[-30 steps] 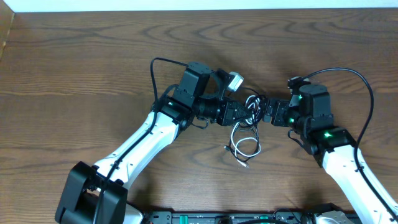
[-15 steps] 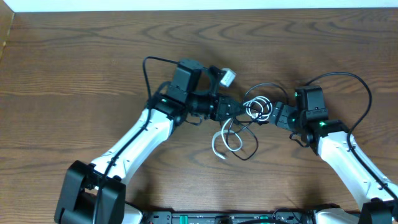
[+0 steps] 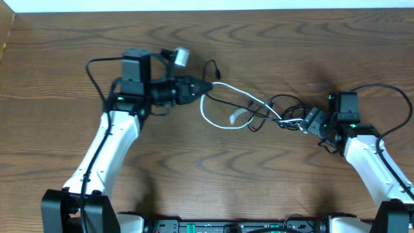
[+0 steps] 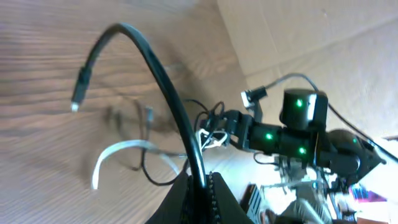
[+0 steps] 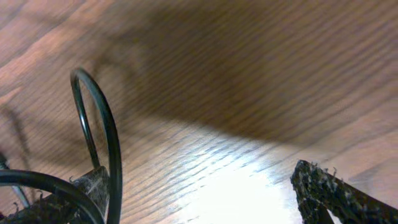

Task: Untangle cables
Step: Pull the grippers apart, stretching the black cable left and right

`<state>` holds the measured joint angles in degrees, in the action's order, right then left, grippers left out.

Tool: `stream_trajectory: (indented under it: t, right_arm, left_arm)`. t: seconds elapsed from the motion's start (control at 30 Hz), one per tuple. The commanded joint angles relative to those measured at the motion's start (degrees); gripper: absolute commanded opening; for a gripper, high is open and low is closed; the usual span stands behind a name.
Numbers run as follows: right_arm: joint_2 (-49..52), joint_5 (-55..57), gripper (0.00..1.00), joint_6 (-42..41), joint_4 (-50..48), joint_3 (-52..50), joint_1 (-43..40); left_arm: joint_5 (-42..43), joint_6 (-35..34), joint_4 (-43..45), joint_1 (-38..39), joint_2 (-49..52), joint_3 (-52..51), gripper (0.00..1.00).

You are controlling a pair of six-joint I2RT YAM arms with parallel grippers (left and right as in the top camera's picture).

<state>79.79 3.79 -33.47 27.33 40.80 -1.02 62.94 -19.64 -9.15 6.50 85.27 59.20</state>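
My left gripper (image 3: pixel 202 89) is shut on the black cable (image 4: pixel 163 81), held above the table. In the left wrist view the cable arcs up out of the jaws and ends in a small free plug (image 4: pixel 77 98). The white cable (image 3: pixel 223 127) loops below that gripper and runs right into a loose knot of black cable (image 3: pixel 278 103) at mid-table. My right gripper (image 3: pixel 303 122) sits at the right end of that knot. In the right wrist view it (image 5: pixel 199 177) stands wide open, a black loop (image 5: pixel 107 124) draped over its left finger (image 5: pixel 87 190), nothing between the fingers.
Brown wooden tabletop (image 3: pixel 207 188) all round. The thick black wires of the arms (image 3: pixel 97 71) (image 3: pixel 388 90) arc beside each wrist. A pale wall edge runs along the far side of the table.
The left arm has swung left and back, drawing the black cable with it. The right arm has moved right. The bunched loops between them are now only partly spread out.
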Motion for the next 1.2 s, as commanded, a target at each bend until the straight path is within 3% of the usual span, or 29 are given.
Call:
stream_trajectory:
  t: [0.0, 0.37, 0.4, 0.93, 1.17]
  right_arm:
    - [0.26, 1.36, 0.89, -0.13, 0.39, 0.11, -1.90]
    - [0.26, 1.38, 0.91, -0.24, 1.44, 0.11, -2.95]
    - [0.26, 1.44, 0.95, -0.42, 1.68, 0.11, -3.21]
    - [0.26, -2.47, 0.99, 0.15, 5.22, 0.11, -13.79]
    - [0.26, -15.15, 0.99, 8.76, 2.21, 0.11, -15.43]
  left_arm:
    - [1.62, 1.01, -1.16, -3.39, -0.74, 0.37, 0.08]
    - [1.64, 1.99, -2.40, -12.26, -0.74, 0.37, 0.07]
    - [1.81, 2.01, -2.40, -13.20, -0.74, 0.37, 0.08]
    - [4.42, 2.03, -3.56, -26.53, -0.74, 0.37, 0.07]
    - [8.17, 3.54, -5.70, -29.09, -0.74, 0.35, 0.08]
